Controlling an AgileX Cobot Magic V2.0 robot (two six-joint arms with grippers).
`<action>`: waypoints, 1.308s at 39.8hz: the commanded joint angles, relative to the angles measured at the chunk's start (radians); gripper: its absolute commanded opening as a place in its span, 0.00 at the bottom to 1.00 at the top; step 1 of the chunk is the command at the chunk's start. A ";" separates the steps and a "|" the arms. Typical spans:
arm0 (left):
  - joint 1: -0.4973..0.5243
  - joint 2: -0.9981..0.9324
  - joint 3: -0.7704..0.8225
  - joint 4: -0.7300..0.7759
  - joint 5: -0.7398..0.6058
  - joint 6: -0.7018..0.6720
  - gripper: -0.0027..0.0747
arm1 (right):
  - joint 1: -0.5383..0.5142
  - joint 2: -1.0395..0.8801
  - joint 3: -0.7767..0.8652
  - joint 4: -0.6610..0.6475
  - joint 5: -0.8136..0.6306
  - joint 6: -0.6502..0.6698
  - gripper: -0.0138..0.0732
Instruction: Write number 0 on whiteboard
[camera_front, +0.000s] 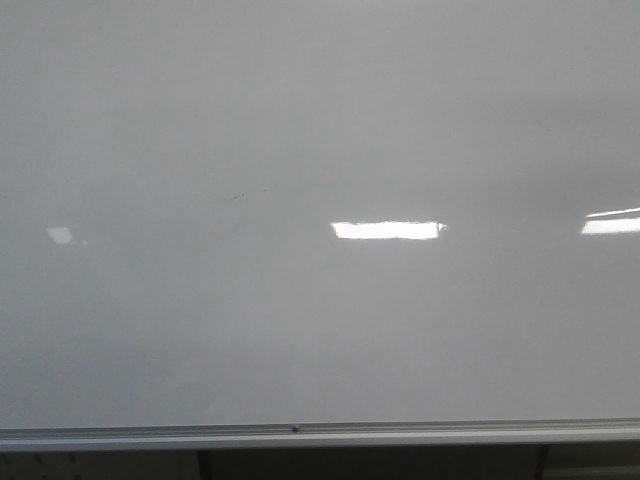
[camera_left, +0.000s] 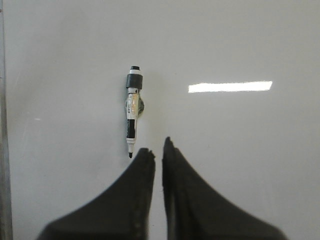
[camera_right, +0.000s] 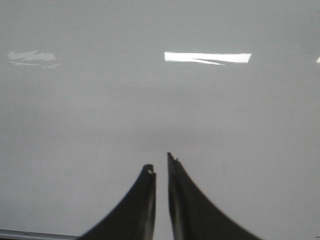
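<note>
The whiteboard (camera_front: 320, 330) fills the front view, glossy pale grey with bright glare patches and a silver rail (camera_front: 300, 433) along its near edge. No number 0 shows on it; only a faint dark smudge (camera_front: 248, 193) is there. In the left wrist view a black and white marker (camera_left: 133, 111) lies on the board (camera_left: 240, 45), uncapped tip towards my left gripper (camera_left: 159, 150), which is shut and empty just beside the tip. My right gripper (camera_right: 161, 167) is shut and empty over bare board (camera_right: 150, 110). Neither gripper shows in the front view.
The board's silver rail runs down the edge of the left wrist view (camera_left: 4, 150) and shows at the corner of the right wrist view (camera_right: 25, 234). Dark space lies below the rail in the front view (camera_front: 380, 465).
</note>
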 joint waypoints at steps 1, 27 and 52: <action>0.000 0.013 -0.038 0.003 -0.062 -0.001 0.41 | 0.000 0.016 -0.033 0.005 -0.071 -0.001 0.51; 0.002 0.453 -0.145 0.010 -0.155 -0.005 0.85 | 0.000 0.016 -0.033 0.005 -0.071 -0.001 0.70; 0.130 1.031 -0.542 0.039 -0.097 0.047 0.76 | 0.000 0.016 -0.033 0.005 -0.070 -0.001 0.70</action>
